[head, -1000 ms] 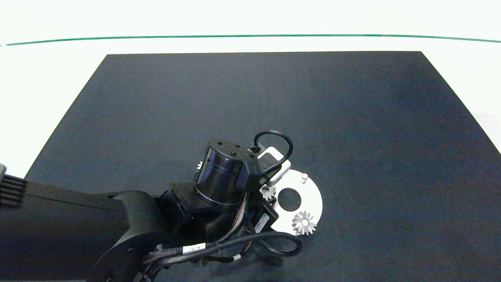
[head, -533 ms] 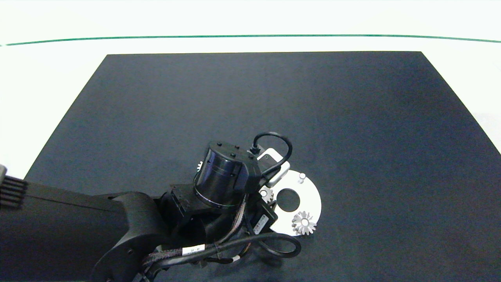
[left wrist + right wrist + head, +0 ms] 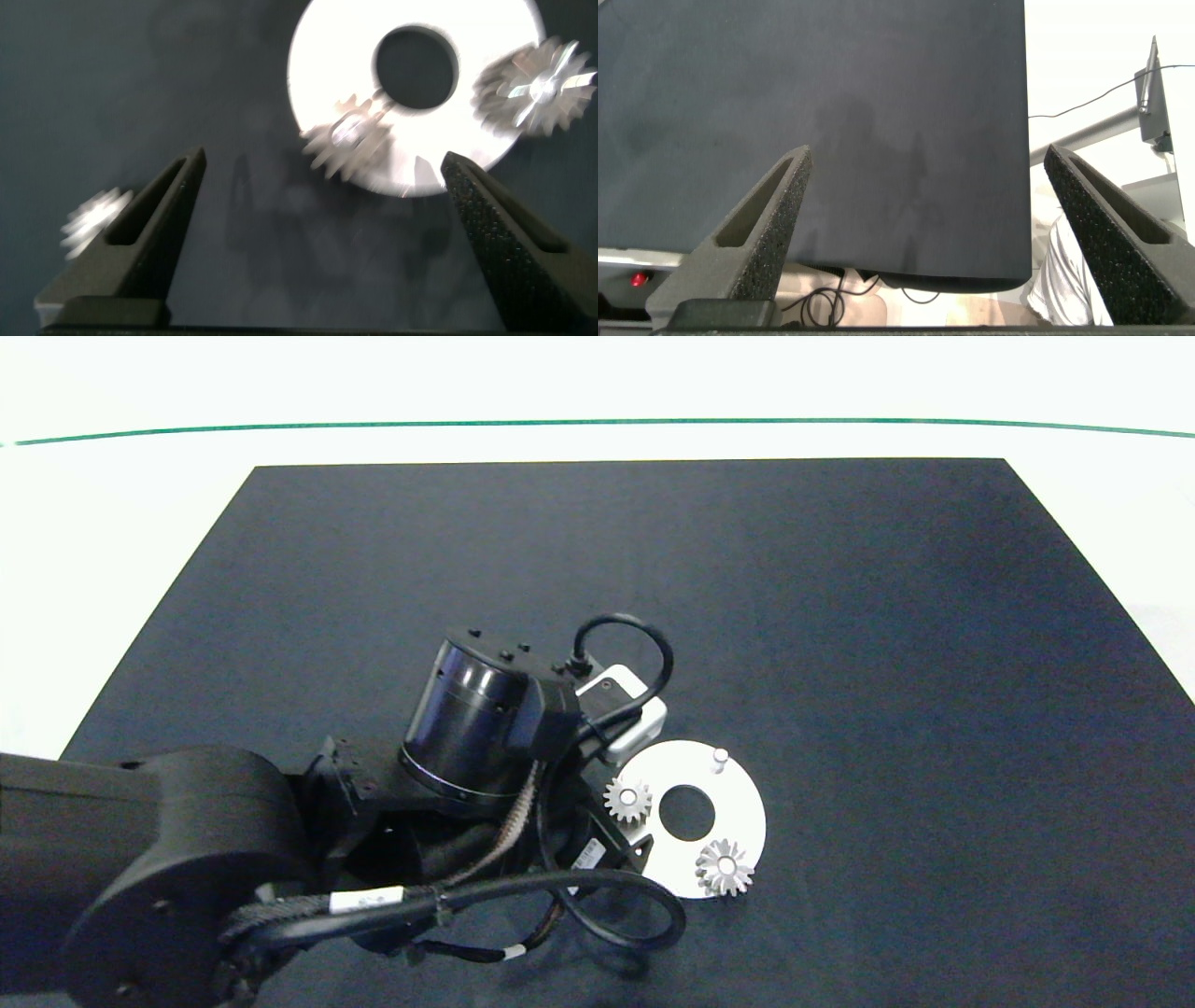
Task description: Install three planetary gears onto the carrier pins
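The white carrier disc (image 3: 747, 812) lies on the dark mat. One planetary gear (image 3: 627, 800) sits on its left pin and a second gear (image 3: 724, 868) on the near pin. The far carrier pin (image 3: 719, 759) stands bare. My left arm (image 3: 476, 719) hangs just left of the disc and hides its own fingers in the head view. In the left wrist view the left gripper (image 3: 322, 159) is open and holds nothing, back from the disc (image 3: 327, 56) and its gears (image 3: 350, 140) (image 3: 537, 84). A third gear (image 3: 93, 217) lies loose on the mat beside one finger.
The dark mat (image 3: 840, 616) covers most of the white table. My right gripper (image 3: 924, 154) is open over the mat's edge (image 3: 971, 271) and does not appear in the head view. Cables and a stand show beyond that edge.
The left arm has drawn back to the left, away from the disc. The gear on the left pin, half hidden before, now shows in full, and the gripper no longer covers it.
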You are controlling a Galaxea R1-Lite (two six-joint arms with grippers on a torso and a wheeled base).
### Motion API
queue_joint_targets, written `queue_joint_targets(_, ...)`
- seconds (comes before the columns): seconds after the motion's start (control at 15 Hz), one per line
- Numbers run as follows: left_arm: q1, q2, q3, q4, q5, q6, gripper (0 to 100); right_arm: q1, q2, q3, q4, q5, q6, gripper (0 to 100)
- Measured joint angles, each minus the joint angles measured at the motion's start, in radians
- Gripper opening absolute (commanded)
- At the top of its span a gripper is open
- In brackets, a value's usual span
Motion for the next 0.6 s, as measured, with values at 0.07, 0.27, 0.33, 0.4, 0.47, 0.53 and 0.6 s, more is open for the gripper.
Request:
queue_joint_targets(0.07, 0.023, -0.030, -0.017, 0.028, 0.000, 0.002, 100, 0.000, 0.000, 0.000, 0.000, 0.000, 0.000, 100)
queue_joint_targets(0.27, 0.096, -0.093, -0.032, 0.069, -0.017, 0.011, 100, 0.000, 0.000, -0.001, -0.001, 0.000, 0.000, 100)
queue_joint_targets(0.33, 0.127, -0.103, -0.032, 0.070, -0.041, 0.013, 100, 0.000, 0.000, -0.003, -0.001, 0.000, 0.000, 100)
queue_joint_targets(0.4, 0.155, -0.110, -0.028, 0.069, -0.064, 0.015, 100, 0.000, 0.000, -0.004, -0.001, 0.000, 0.000, 100)
queue_joint_targets(0.47, 0.179, -0.112, -0.025, 0.068, -0.076, 0.015, 100, 0.000, -0.001, -0.006, -0.001, 0.000, 0.000, 100)
queue_joint_targets(0.53, 0.198, -0.110, -0.024, 0.061, -0.079, 0.016, 100, -0.001, -0.001, -0.010, -0.001, 0.000, -0.001, 100)
queue_joint_targets(0.6, 0.218, -0.103, -0.023, 0.044, -0.083, 0.015, 100, -0.001, -0.001, -0.013, -0.001, 0.000, 0.000, 100)
